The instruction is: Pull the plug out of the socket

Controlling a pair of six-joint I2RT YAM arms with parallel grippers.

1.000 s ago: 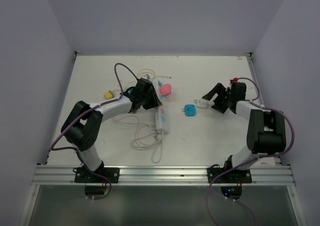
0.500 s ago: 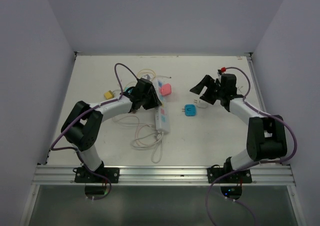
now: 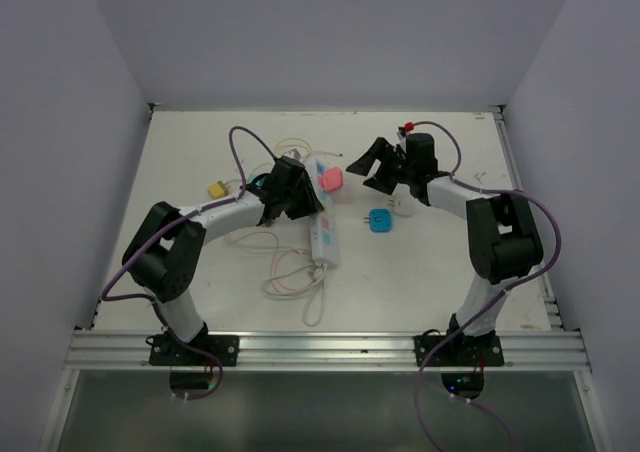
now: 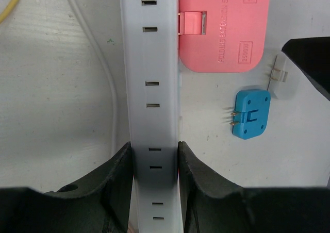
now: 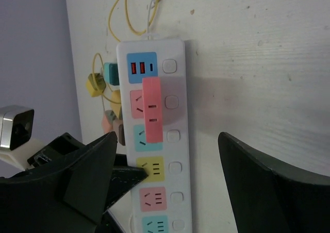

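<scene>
Left of centre on the worktop (image 3: 430, 272), the power strip (image 3: 325, 234) stood on its long edge, its length running up the top view toward the back wall. You had your left jaws pressed in on it, pinching its outlet face and back partway along. The left wrist view showed a dark finger (image 4: 111, 186) tight against each side, with no gap.

The pink plug (image 5: 153, 115) sat in the strip's face. In the right wrist view it covered the pink outlet and part of the teal one, just below the blue outlet with the red ports.

Your right jaws were spread wide and held nothing. From above they hung near the pink plug, on its right, and the right wrist view framed the plug between the two fingers.

A blue adapter (image 3: 380, 220) lay loose on the worktop right of the strip, prongs pointing toward it, with a small white adapter (image 3: 403, 208) just beside it. The strip's thin white cord (image 3: 292, 272) lay looped by the strip's lower end, and a yellow block (image 3: 216, 188) rested well to the left.
</scene>
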